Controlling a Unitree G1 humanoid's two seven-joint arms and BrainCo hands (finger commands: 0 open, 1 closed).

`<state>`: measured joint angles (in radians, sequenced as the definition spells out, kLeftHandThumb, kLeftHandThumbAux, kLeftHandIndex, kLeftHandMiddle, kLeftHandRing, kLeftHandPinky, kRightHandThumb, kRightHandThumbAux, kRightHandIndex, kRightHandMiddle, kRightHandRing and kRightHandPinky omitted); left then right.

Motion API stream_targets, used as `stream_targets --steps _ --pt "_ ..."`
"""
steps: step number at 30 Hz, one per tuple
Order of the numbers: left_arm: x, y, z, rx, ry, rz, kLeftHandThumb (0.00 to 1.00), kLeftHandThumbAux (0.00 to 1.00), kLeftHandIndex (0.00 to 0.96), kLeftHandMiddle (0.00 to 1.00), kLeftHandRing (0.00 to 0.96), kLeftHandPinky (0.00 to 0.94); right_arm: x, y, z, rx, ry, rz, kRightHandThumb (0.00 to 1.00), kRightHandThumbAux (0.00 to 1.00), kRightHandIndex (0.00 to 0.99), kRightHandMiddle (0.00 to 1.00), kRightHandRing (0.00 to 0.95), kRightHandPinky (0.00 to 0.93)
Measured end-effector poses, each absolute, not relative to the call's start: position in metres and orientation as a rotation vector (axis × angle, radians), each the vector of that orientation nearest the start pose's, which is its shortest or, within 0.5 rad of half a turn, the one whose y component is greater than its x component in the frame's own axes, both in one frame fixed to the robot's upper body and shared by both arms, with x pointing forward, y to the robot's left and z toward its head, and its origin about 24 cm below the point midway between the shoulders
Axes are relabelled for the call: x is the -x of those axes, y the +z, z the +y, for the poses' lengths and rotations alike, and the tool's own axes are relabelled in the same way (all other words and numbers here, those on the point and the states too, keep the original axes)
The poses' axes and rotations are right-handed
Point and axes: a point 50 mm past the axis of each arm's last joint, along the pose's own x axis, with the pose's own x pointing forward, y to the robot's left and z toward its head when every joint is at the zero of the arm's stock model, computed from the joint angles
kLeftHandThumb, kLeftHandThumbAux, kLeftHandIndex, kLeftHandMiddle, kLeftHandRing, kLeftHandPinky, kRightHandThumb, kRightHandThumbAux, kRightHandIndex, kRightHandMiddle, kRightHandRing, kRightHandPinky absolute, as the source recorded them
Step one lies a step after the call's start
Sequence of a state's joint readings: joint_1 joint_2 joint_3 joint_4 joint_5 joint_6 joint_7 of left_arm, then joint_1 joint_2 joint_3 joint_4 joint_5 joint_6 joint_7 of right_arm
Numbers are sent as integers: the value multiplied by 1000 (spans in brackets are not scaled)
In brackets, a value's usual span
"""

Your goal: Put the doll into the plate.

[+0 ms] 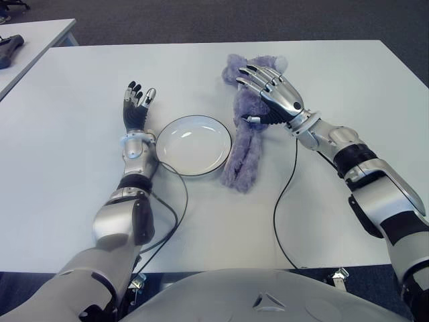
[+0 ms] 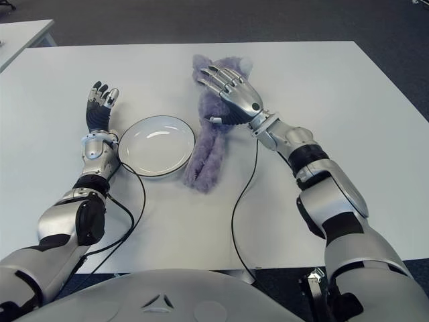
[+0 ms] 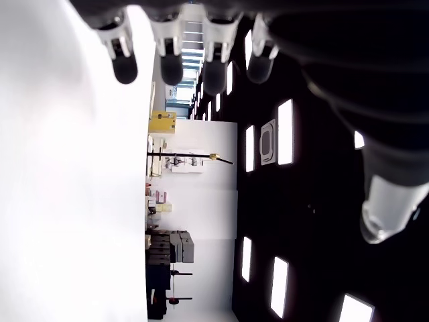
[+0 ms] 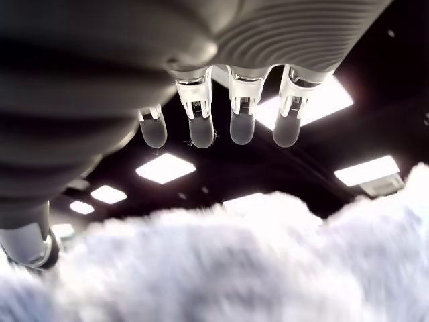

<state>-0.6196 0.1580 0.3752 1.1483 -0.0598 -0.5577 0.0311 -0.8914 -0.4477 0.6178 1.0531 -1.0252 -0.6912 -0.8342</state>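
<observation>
A purple plush doll (image 1: 247, 137) lies stretched out on the white table (image 1: 80, 194), head at the far end, legs toward me. The round white plate (image 1: 194, 145) sits just left of it, touching or nearly touching its legs. My right hand (image 1: 267, 90) hovers over the doll's upper body with the fingers (image 4: 231, 127) spread and straight, not closed on the fur (image 4: 221, 268). My left hand (image 1: 136, 107) shows left of the plate, fingers extended upward and holding nothing.
A second white table (image 1: 30, 40) stands at the far left with a dark object (image 1: 9, 48) on it. Black cables (image 1: 285, 201) run from both wrists across the table toward me. Dark floor lies beyond the far edge.
</observation>
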Motion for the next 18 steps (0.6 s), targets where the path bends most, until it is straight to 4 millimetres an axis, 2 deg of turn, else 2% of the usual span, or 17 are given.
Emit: stream_targets --steps 18 --pt "-335 24 220 88 294 -44 0 547 24 94 42 0 -359 93 -117 1335 351 -876 320 452 37 0 0 27"
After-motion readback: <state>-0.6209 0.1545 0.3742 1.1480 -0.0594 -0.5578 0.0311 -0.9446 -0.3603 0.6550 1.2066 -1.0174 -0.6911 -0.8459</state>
